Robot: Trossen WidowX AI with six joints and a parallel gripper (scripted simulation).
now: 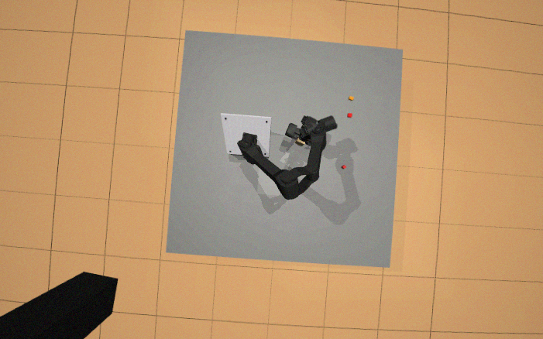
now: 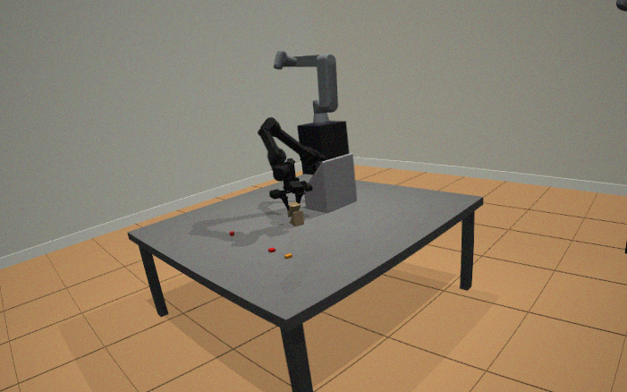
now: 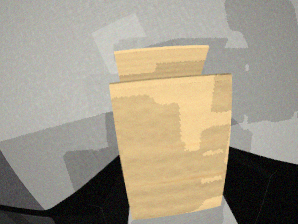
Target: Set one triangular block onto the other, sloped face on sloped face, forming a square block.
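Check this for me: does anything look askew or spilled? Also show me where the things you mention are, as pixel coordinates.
Nothing looks spilled, but the upper tan wooden block (image 2: pixel 294 206) (image 3: pixel 172 150) in the pincer (image 2: pixel 292 203) sits unevenly over the lower one (image 2: pixel 297 218) (image 3: pixel 160 62), which sticks out past it.

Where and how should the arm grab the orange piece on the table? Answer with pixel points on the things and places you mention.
Probably by its two long sides, coming straight down: the orange piece (image 1: pixel 351 97) (image 2: pixel 288 255) lies flat and low, slightly longer than wide, with space around it. The gripper (image 2: pixel 292 206) must be freed of its wooden block (image 2: pixel 294 208) (image 3: pixel 170 145) first.
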